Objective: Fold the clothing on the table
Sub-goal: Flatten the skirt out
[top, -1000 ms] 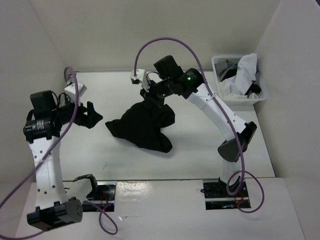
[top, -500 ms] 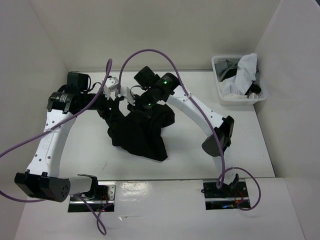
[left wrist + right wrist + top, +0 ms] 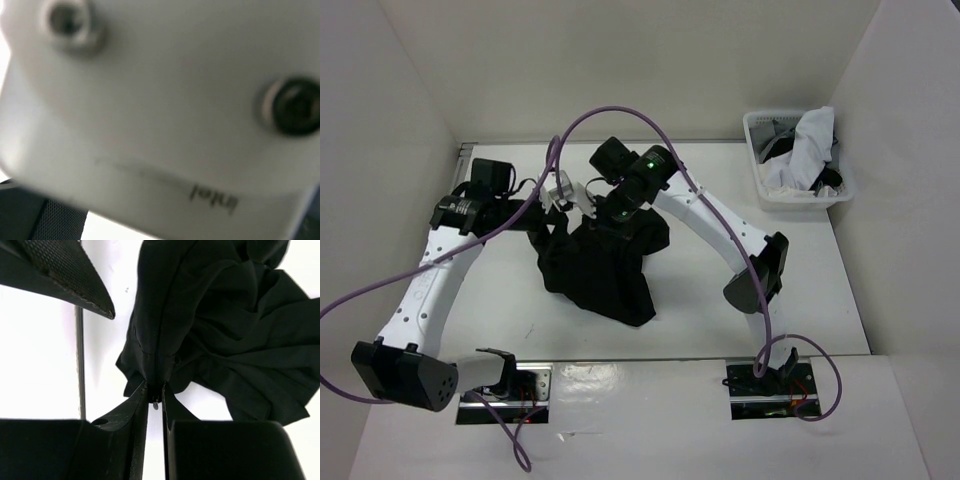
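The clothing point(image 3: 605, 270), a black pleated skirt, hangs bunched from its upper edge, its lower folds resting on the white table point(image 3: 490, 295). My right gripper point(image 3: 605, 218) is shut on the skirt's top edge; in the right wrist view the right gripper point(image 3: 155, 387) pinches the fabric at the zipper, and the clothing point(image 3: 225, 330) drapes away below. My left gripper point(image 3: 546, 220) is at the skirt's upper left, close beside the right one. One of its textured fingers point(image 3: 60, 275) shows, with nothing in it. The left wrist view is filled by a blurred white camera housing point(image 3: 160, 100).
A white lattice basket point(image 3: 758, 122) holding white and grey garments point(image 3: 808, 148) stands at the table's back right corner. White walls enclose the table on three sides. Purple cables loop over both arms.
The left arm has swung in from the table's left side to the skirt's upper left. The right gripper has carried the skirt's top slightly downward.
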{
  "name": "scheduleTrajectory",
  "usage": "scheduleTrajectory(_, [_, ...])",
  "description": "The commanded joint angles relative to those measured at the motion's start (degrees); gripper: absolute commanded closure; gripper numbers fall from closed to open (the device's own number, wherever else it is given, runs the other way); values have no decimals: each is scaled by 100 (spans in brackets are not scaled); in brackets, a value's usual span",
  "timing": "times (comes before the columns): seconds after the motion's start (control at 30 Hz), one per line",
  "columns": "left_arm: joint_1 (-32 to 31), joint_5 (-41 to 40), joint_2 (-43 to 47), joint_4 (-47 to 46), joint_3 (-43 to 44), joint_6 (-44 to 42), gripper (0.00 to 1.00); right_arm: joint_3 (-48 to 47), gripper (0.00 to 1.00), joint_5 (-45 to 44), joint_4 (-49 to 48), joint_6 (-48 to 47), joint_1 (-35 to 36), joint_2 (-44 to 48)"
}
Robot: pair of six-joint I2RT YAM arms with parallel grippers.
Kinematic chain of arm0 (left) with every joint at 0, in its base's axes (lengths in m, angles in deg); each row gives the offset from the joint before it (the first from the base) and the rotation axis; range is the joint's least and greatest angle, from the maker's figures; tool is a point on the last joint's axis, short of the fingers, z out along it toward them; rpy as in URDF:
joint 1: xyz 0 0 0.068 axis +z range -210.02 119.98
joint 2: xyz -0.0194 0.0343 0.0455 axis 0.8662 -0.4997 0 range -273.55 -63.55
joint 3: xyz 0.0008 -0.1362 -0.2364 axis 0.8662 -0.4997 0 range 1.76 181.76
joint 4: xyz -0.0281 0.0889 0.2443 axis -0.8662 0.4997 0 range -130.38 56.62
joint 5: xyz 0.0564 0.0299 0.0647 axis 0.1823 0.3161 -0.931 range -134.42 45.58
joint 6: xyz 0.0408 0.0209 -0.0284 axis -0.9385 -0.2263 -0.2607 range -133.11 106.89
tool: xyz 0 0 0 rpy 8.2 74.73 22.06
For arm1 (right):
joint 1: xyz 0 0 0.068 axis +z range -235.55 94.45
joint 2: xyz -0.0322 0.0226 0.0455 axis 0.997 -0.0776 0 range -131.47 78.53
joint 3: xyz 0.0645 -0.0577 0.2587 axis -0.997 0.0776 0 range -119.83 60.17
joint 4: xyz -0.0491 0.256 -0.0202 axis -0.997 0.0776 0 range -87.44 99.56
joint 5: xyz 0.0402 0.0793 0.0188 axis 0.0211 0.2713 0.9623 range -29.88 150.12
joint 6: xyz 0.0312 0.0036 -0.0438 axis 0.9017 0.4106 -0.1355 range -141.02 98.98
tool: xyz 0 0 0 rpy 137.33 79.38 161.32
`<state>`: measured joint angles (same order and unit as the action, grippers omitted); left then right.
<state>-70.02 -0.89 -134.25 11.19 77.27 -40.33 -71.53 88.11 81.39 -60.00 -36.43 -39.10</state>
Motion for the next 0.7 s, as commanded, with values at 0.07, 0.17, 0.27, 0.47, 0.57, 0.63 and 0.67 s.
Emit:
scheduleTrajectory(0.07, [480, 94, 214, -147, 306, -188, 13, -208, 97, -240, -860, 400, 53, 538])
scheduleTrajectory(0.17, [779, -37, 328, -410, 412, 392, 13, -67, 97, -548, -1009, 522, 53, 784])
scheduleTrajectory(0.27, [1166, -335, 399, -718, 334, 910, 13, 4, 97, -820, -1167, 689, -191, 1030])
scheduleTrajectory(0.47, [1887, -1021, 890, -1088, -360, 1456, 10, 206, 97, -1479, -1773, 1102, -1191, 1496])
scheduleTrajectory(0.57, [2177, -1495, 1337, -1141, -728, 1571, 7, 425, 97, -2136, -2265, 1340, -1694, 1742])
scheduleTrajectory(0.63, [2326, -1811, 1532, -1141, -870, 1693, 6, 557, 97, -2925, -2687, 1463, -2064, 1909])
scheduleTrajectory(0.67, [2327, -1900, 1698, -1141, -923, 1781, 6, 784, 97, -3279, -2862, 1464, -2065, 1971])
